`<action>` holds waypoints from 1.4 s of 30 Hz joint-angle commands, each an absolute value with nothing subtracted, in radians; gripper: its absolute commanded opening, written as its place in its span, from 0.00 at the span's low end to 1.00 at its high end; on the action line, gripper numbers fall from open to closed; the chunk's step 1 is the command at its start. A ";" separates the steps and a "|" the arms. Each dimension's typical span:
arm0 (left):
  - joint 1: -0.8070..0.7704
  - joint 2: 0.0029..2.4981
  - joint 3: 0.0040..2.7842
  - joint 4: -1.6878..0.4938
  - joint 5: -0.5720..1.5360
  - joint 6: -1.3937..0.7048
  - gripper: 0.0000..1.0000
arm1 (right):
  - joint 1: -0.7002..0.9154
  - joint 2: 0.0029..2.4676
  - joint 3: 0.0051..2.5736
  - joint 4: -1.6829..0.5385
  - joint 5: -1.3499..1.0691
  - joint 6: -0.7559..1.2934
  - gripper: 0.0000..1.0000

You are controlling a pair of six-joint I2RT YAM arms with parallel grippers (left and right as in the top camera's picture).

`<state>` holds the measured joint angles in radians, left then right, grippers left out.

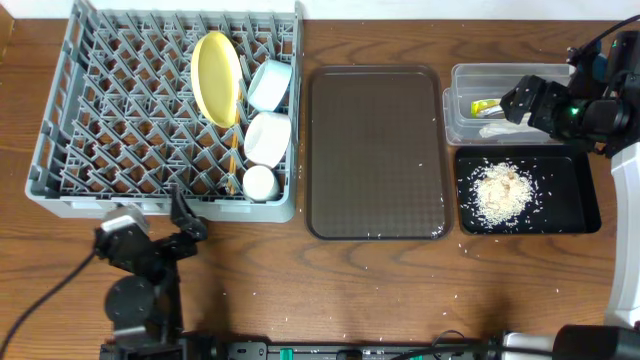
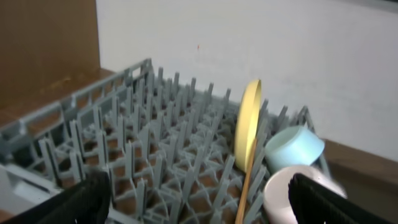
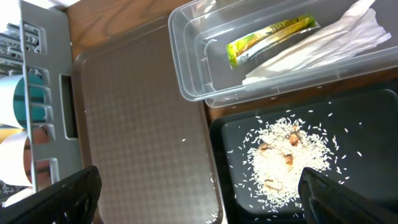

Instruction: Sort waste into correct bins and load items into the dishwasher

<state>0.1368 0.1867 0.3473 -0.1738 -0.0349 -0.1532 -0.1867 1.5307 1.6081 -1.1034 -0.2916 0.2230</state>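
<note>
Separating rack (image 1: 120,120) from tub (image 1: 458,108): brown tray (image 1: 375,150)

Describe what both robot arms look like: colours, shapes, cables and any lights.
Both arms are matte black with chunky, rounded joints. The left arm carries a pale grey block near its wrist, sits on a round base, and has a black cable running off it. The right arm shows a small green light. The fingers are black and blunt.

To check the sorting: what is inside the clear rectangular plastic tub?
A green-and-yellow snack wrapper and crumpled white paper lie inside. What is under the paper is covered.
</note>
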 commanded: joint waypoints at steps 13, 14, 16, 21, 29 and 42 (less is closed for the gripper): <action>0.143 0.078 0.167 -0.050 -0.026 -0.098 0.93 | -0.182 1.530 1.621 -1.104 -0.295 0.220 0.99; 0.143 0.078 0.167 -0.050 -0.026 -0.098 0.93 | -0.182 1.530 1.621 -1.104 -0.295 0.220 0.99; 0.143 0.078 0.167 -0.050 -0.026 -0.098 0.93 | -0.182 1.530 1.621 -1.104 -0.295 0.220 0.99; 0.143 0.078 0.167 -0.050 -0.026 -0.098 0.93 | -0.182 1.530 1.621 -1.104 -0.295 0.220 0.99; 0.143 0.078 0.167 -0.050 -0.026 -0.098 0.93 | -0.182 1.530 1.621 -1.104 -0.295 0.220 0.99; 0.143 0.078 0.167 -0.050 -0.026 -0.098 0.93 | -0.183 1.530 1.621 -1.115 -0.242 0.192 0.99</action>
<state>0.1368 0.0887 0.1722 -0.0551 -0.0315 -0.1070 -0.1867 1.5307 1.6081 -1.1110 -0.2798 0.2188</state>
